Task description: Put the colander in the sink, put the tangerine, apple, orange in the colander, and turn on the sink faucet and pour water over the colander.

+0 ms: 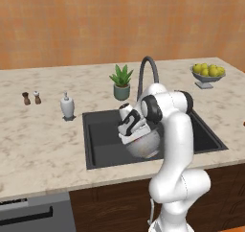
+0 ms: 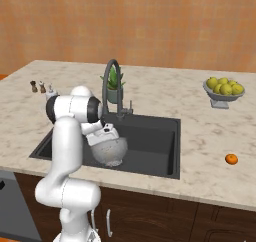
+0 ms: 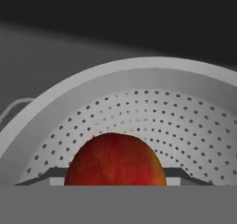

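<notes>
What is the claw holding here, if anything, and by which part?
The apple, held between the claw's fingers across its sides, right over the colander that sits in the sink. The contact points themselves are hidden at the bottom of the hand view.

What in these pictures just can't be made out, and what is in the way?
- Tool tips: in the hand view the gripper's own body covers them, so the contact points cannot be seen.
- Inside of the colander: in the left base view the robot's hand hides it.
- Sink drain: covered by the colander and arm in both base views.
- Small orange fruit on the counter: too small to name its kind.
</notes>
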Controlling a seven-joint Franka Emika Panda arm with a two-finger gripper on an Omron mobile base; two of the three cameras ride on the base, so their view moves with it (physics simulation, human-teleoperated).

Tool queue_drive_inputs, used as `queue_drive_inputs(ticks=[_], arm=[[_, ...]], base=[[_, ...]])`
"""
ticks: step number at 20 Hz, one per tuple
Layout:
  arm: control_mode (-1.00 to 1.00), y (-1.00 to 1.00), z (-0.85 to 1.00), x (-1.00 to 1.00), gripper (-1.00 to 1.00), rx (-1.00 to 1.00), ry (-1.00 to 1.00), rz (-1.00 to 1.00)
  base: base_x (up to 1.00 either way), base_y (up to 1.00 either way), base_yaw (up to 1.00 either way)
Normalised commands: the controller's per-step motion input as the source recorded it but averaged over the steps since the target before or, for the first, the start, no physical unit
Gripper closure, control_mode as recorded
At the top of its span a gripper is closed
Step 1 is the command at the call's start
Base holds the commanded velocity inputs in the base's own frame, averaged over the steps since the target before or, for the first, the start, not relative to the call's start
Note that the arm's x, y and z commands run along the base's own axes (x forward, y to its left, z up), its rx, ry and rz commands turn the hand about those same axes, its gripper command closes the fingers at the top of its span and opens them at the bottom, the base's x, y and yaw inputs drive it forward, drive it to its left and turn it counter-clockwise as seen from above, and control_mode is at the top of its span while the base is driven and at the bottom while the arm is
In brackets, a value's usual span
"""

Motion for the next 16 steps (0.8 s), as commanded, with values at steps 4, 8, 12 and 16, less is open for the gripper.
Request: queue_drive_inputs(ticks=[4,8,12,16], arm=[[-1.0,-0.31,-0.01,-0.27,1.0,0.02,0.0,0.0],[-1.0,-0.18,0.0,-0.45,-1.0,0.02,0.0,0.0],[-1.0,-0.13,0.06,-0.44,-1.0,0.01,0.0,-0.01],[-1.0,-0.07,0.12,-0.41,-1.0,0.0,-0.03,0.0]], base=[[0.0,0.0,0.0],[0.0,0.0,0.0],[0.0,0.0,0.0],[0.0,0.0,0.0]])
